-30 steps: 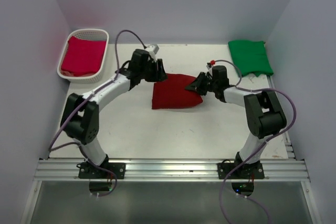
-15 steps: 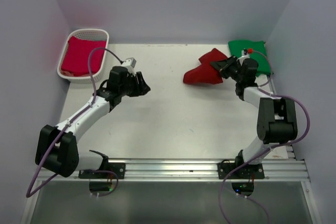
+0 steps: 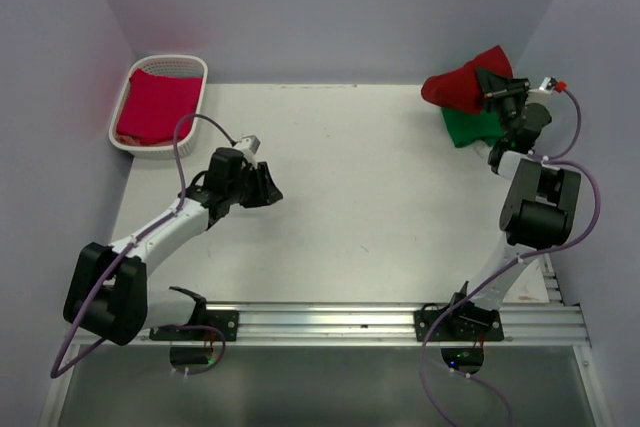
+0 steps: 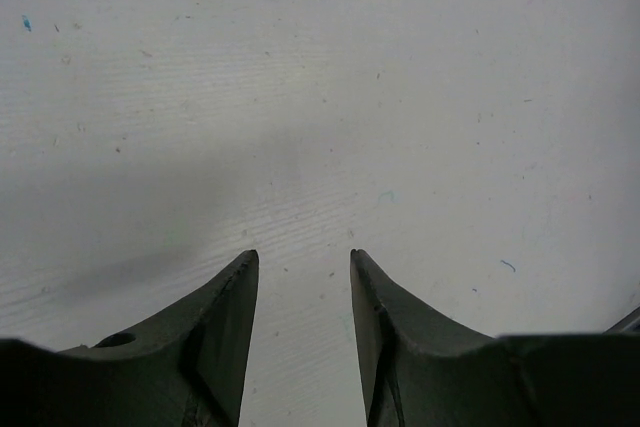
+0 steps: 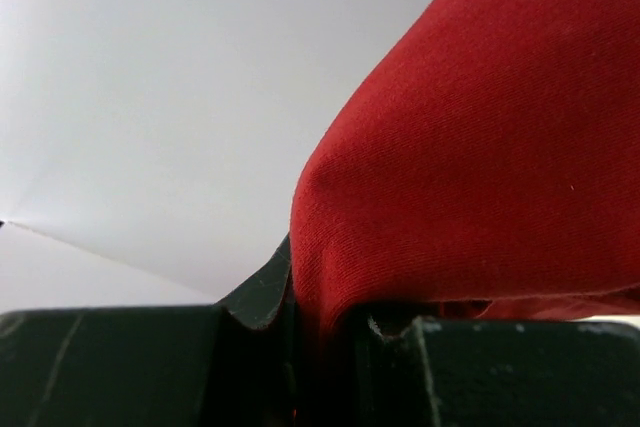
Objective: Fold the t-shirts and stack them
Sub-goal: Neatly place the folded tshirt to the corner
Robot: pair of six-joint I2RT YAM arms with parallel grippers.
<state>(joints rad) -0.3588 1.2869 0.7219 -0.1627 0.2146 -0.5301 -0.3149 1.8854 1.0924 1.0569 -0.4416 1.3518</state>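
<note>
My right gripper (image 3: 490,87) is shut on the folded dark maroon t-shirt (image 3: 456,87) and holds it in the air at the back right, over the folded green t-shirt (image 3: 472,127) lying on the table. In the right wrist view the maroon cloth (image 5: 480,167) fills the right side, pinched between the fingers. The pinkish crimson t-shirt (image 3: 155,107) lies folded in the white basket (image 3: 196,72) at the back left. My left gripper (image 3: 268,190) is open and empty over bare table on the left; in its wrist view the fingertips (image 4: 245,272) frame only white table.
The white table (image 3: 350,207) is walled by pale panels at the back and both sides. The basket stands against the left wall. A metal rail (image 3: 330,322) runs along the near edge by the arm bases.
My right gripper carried the maroon t-shirt from the table's middle up and right to above the green t-shirt. My left gripper drew back left and nearer.
</note>
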